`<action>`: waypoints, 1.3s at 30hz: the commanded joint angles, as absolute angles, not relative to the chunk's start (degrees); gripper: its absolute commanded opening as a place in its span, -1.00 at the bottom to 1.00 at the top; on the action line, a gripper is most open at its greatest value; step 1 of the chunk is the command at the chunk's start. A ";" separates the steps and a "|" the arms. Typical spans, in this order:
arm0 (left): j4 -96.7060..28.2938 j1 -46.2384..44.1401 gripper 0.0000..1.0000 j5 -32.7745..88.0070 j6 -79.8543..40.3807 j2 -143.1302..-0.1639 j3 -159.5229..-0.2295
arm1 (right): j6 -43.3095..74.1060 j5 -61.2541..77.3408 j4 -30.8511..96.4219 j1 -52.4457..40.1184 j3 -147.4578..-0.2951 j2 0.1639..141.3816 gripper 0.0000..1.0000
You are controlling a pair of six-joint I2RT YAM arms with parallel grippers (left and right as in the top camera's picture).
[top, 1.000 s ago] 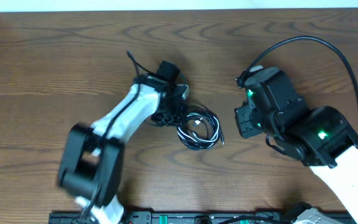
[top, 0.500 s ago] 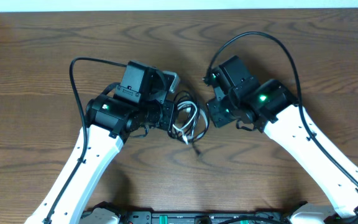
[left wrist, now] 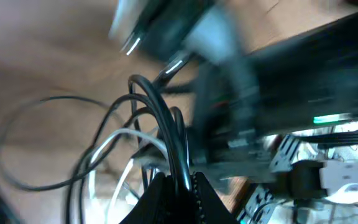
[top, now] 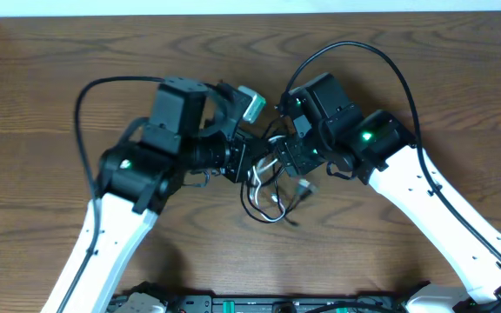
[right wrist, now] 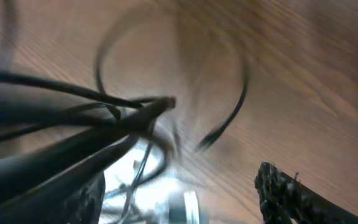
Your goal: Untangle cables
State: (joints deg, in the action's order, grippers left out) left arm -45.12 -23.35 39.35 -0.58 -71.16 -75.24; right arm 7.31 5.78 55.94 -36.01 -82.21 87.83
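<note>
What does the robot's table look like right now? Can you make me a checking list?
Surface: brown wooden table, with bare wood showing around the arms.
Job's things: thin black cables in a loose tangle at the middle, with a whitish cord mixed in.
Clutter: nothing seen.
Grippers: left end effector shut on the cables; right end effector open, with its fingers wide apart and cables lying along one finger.
Cables: thicker arm cords loop out from each arm.
Surroundings: white strip along the far table edge; black rail at the near edge.
</note>
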 commanded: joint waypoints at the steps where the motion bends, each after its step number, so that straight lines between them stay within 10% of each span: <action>1: -44.23 -23.49 -0.78 44.42 0.14 -67.51 -78.04 | 4.95 5.45 55.92 -35.70 -82.32 87.81 0.42; 2: -44.27 -23.49 -0.78 44.45 0.08 -67.02 -78.04 | 4.97 4.82 55.81 -35.70 -82.32 87.81 0.28; 4: -44.23 -23.49 -0.78 44.60 -1.19 -65.69 -78.04 | 5.08 1.96 55.42 -35.70 -82.32 87.81 -0.76; 5: -44.25 -23.49 -0.79 44.62 -1.43 -65.23 -78.04 | 5.17 0.73 55.27 -35.70 -82.32 87.81 -0.98; 20: -52.47 -23.44 -0.28 25.10 -3.75 -55.18 -78.04 | 36.29 -44.23 70.67 -27.18 -82.32 87.81 -0.98; 25: -54.19 -23.44 -0.20 22.20 -3.75 -54.68 -78.02 | 31.44 -24.82 68.51 -21.50 -82.32 87.81 -0.98; 34: -55.37 -23.44 0.18 25.50 -5.43 -60.05 -78.02 | -17.32 49.45 56.34 -24.18 -82.32 87.81 -0.98; 39: -58.96 -23.46 0.29 25.52 -4.99 -65.10 -78.02 | -11.81 29.82 54.81 -27.59 -82.32 87.81 -0.98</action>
State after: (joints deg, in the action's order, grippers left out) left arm -57.71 -23.42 24.71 -5.10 -62.61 -76.93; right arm -10.92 35.09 55.46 -26.81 -81.97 87.85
